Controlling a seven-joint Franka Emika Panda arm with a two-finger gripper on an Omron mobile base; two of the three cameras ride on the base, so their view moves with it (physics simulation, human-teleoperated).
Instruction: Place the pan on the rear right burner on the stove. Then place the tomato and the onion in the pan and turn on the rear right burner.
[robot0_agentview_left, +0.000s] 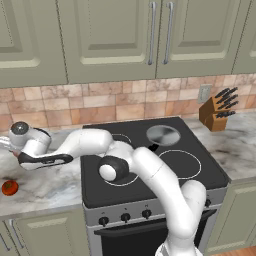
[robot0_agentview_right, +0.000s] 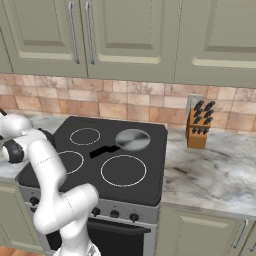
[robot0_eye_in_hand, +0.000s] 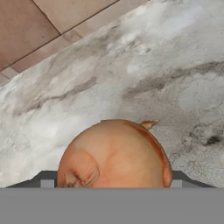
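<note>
One pan (robot0_agentview_left: 163, 135) sits on the rear right burner (robot0_agentview_right: 132, 139) of the stove (robot0_agentview_left: 200, 172), nothing in it; one tomato (robot0_agentview_left: 9, 187) lies on the marble counter (robot0_agentview_left: 45, 187) left of the stove; one onion (robot0_eye_in_hand: 114, 154) fills the gripper (robot0_eye_in_hand: 114, 183) between its fingertips, above that counter; the arm reaches far left, hand level.

sage cabinets (robot0_agentview_left: 105, 40) — tan tile backsplash (robot0_agentview_left: 100, 105) — marble counter (robot0_agentview_right: 220, 170)
</note>
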